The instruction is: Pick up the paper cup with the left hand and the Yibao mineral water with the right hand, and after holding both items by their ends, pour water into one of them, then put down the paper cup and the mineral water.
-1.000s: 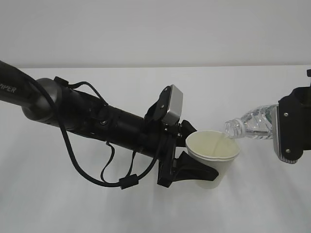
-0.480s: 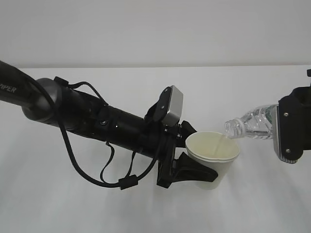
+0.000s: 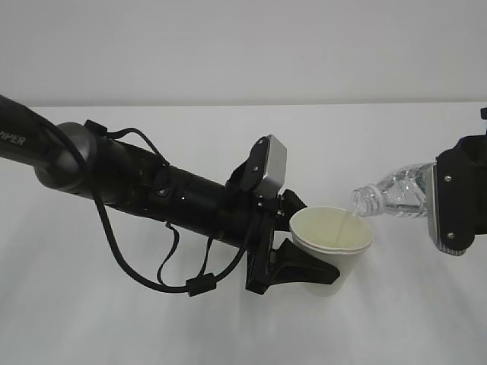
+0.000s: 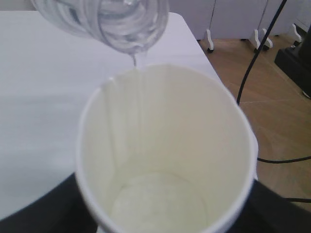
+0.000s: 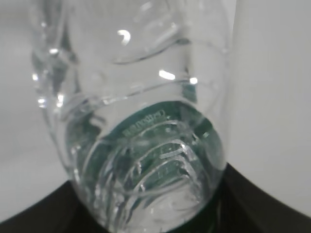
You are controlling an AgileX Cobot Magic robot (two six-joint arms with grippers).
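Clear ribbed plastic water bottle fills the right wrist view

Its curved body rises from the bottom edge, a dark green label band showing through the ribs with faint lettering, too blurred to read. Dark gripper parts flank its base, against a pale grey surface.

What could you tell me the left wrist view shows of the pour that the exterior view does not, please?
Only the left wrist view shows the water pooled at the cup's bottom. Only the exterior view shows the left pincer clamping the cup's side and the right pincer holding the bottle's far end. Both show the tilted Yibao mineral water with its mouth over the paper cup.
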